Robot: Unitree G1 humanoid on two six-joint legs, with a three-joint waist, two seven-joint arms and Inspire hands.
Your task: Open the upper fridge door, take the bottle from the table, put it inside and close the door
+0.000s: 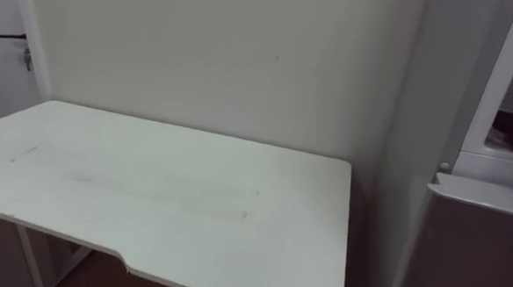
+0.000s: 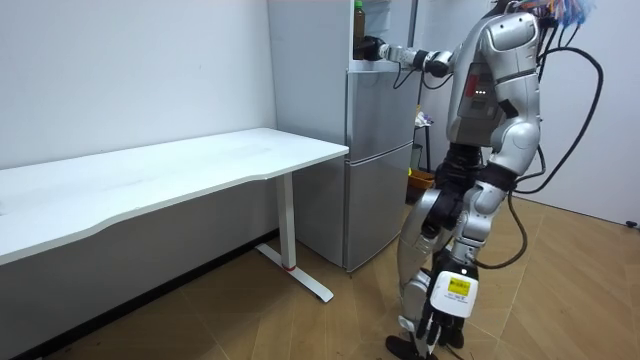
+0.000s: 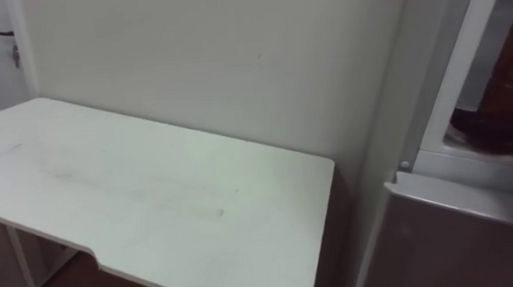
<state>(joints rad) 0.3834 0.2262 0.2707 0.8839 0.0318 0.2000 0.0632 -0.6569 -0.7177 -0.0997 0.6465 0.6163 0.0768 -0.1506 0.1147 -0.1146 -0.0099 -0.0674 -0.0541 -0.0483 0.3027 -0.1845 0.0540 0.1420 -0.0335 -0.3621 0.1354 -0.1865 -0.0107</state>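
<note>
Bottle [image 2: 358,22], upright at the open upper compartment of the fridge [image 2: 381,150].
Held low in right hand [image 2: 371,48], fingers apparently wrapped round it, arm outstretched; table [image 1: 153,193] just beside fridge. Risk: toppling on release if set too near shelf edge; likelier with the head aimed mostly at the table.

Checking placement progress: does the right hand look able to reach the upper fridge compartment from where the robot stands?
Probably yes: the right hand is at the open upper fridge compartment, by the bottle, with nothing blocking its arm.
</note>
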